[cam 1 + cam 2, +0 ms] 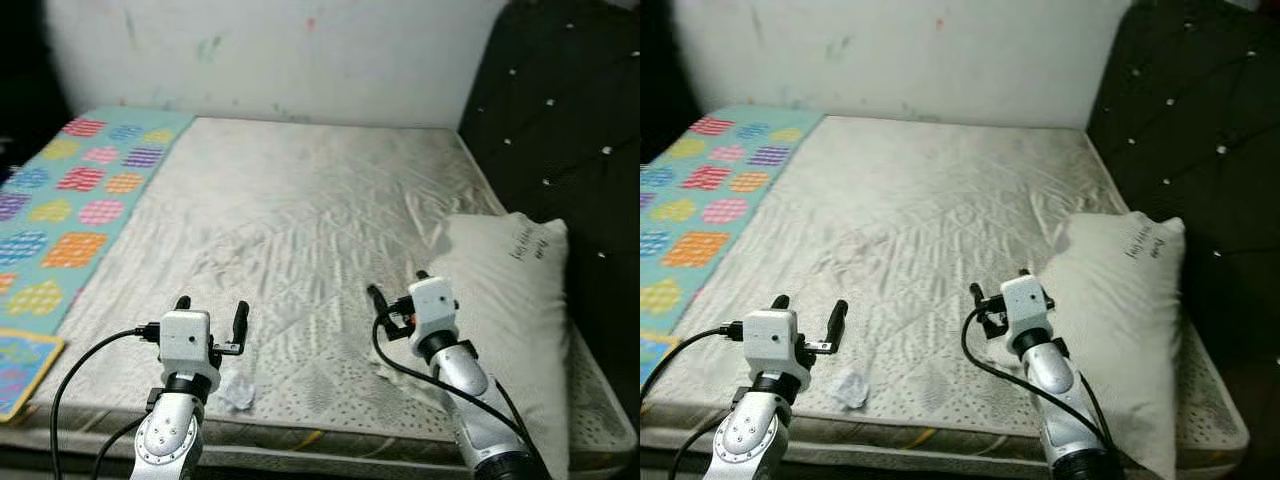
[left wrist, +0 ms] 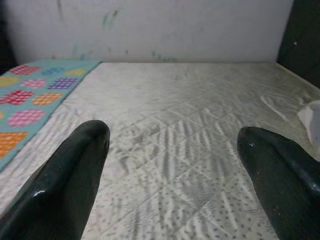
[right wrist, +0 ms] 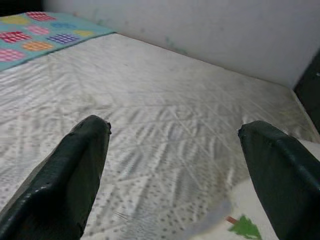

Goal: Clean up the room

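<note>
A small crumpled white scrap (image 1: 238, 392) lies on the pale mattress (image 1: 300, 220) near its front edge, just right of my left arm. My left gripper (image 1: 212, 310) hovers over the front of the bed, open and empty, behind and a little left of the scrap. Further right, my right gripper (image 1: 398, 287) is also open and empty, beside the near corner of a white pillow (image 1: 510, 290). Between the left fingers (image 2: 80, 165) bare sheet shows. Between the right fingers (image 3: 80, 160) there is sheet and the pillow's printed corner (image 3: 250, 220).
A teal blanket with coloured patches (image 1: 70, 200) covers the bed's left side. A black tufted headboard (image 1: 570, 120) stands along the right, behind the pillow. A marked white wall (image 1: 280, 50) closes the far side. The mattress edge runs just below my arms.
</note>
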You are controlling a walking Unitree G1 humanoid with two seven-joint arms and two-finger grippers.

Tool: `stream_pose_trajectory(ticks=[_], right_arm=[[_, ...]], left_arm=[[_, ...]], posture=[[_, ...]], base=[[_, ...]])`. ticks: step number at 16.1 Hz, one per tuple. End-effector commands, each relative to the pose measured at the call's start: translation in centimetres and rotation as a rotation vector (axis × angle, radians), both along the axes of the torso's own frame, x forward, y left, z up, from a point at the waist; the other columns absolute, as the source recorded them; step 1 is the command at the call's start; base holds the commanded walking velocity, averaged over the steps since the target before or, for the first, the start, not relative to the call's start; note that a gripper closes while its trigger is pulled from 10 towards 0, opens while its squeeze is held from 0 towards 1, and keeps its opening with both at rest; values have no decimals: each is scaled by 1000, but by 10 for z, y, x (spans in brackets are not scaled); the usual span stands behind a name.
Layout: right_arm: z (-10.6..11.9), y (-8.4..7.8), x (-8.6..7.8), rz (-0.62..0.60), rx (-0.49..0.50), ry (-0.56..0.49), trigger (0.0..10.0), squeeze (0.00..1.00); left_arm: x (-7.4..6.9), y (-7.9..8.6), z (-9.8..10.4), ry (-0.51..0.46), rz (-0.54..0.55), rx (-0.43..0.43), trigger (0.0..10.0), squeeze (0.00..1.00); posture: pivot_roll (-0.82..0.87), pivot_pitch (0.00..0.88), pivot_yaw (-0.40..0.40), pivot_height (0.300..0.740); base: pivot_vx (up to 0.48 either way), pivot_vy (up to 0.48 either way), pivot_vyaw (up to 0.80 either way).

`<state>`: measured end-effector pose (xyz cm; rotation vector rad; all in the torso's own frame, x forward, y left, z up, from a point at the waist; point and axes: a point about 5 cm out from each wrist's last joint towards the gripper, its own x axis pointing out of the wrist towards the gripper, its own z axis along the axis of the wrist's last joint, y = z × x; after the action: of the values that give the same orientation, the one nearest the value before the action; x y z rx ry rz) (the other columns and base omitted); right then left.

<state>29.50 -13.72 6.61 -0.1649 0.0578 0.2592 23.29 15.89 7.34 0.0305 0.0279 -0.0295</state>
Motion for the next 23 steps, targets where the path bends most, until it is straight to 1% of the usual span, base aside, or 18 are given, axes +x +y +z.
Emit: stream_pose_trajectory(ticks=[1,9,12,16,23], right_arm=[[5,-2,3,-8,9,-17,10000,0],[6,-3,5,-7,20,-9,10000,0],[6,-4,5,-10,15,-5,10000,0],[4,-6,4,-13,16,5,10000,0],[5,-6,5,-7,6,0,10000,0]], left_arm=[[-1,1,-3,18,5,-2,10000,0],[2,0,-2,15,13,-17,10000,0],[3,0,-3,17,14,-21,10000,0],[3,-1,-4,19,15,-27,10000,0],[4,0,-4,16,25,-34,10000,0]], posture=[[33,0,-45,740],[27,0,-50,740],[22,0,-51,740],[18,0,-55,740],[15,0,-58,740]], base=[[0,281,0],[0,363,0],[0,428,-675],[0,431,0],[0,459,0]])
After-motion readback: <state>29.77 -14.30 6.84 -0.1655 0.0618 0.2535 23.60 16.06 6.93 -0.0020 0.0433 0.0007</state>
